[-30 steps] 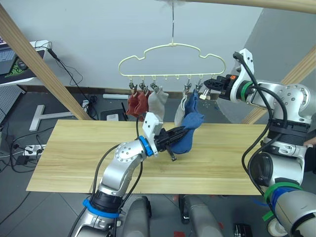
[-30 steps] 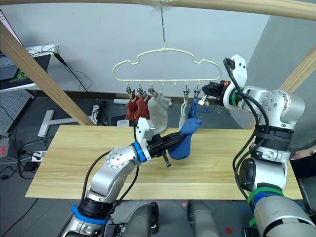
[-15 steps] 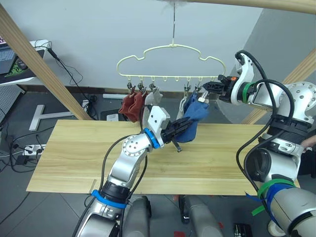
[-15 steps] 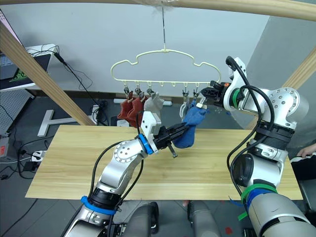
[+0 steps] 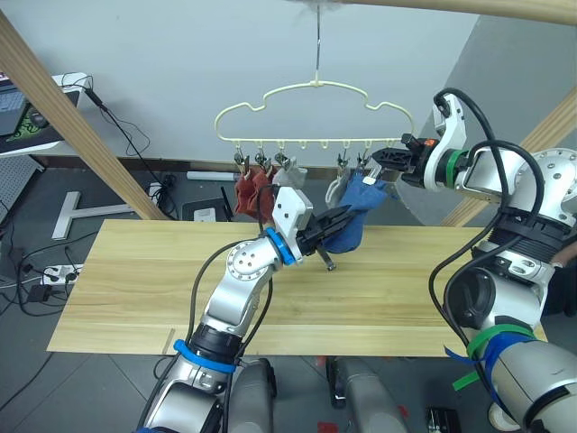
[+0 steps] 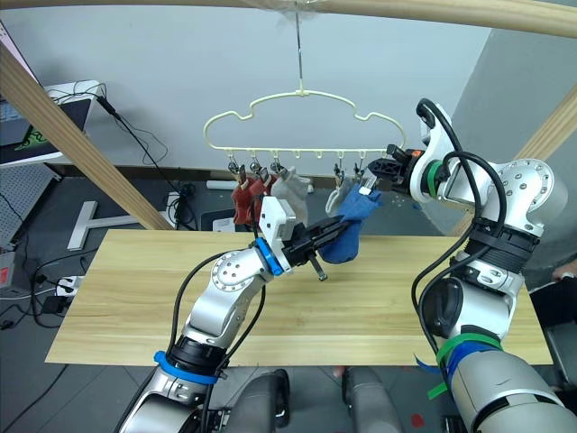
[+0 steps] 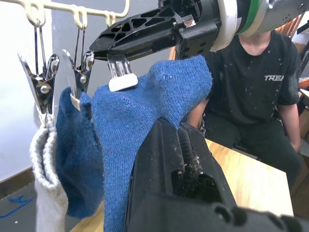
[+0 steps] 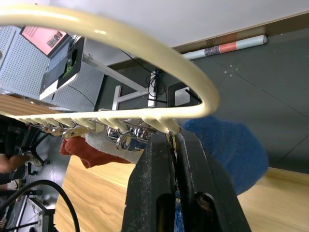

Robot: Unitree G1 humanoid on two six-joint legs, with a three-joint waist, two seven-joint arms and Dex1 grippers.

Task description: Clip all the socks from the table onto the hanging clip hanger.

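Note:
The pale-yellow clip hanger (image 5: 315,97) hangs from the top pole above the table (image 5: 135,271). On its clips hang two rust-red socks (image 5: 251,194), a light grey sock (image 5: 335,188) and a blue sock (image 7: 77,154); a further grey sock (image 5: 287,177) is partly hidden by my left arm. My left gripper (image 5: 341,217) is shut on a second blue sock (image 5: 362,200), held up just under the rightmost clip (image 7: 119,72). My right gripper (image 5: 384,163) is shut on that clip, pinching it at the hanger's right end.
Thick wooden frame poles slant at the left (image 5: 81,126) and right (image 5: 541,135), with a beam across the top (image 5: 469,7). A white desk with a laptop (image 5: 27,108) stands at the far left. A person in a black T-shirt (image 7: 260,96) sits beyond the table.
My left gripper has lifted the blue sock from above the tabletop up and right to the rightmost clip. My right gripper has stayed on that clip. The hung socks swayed slightly.

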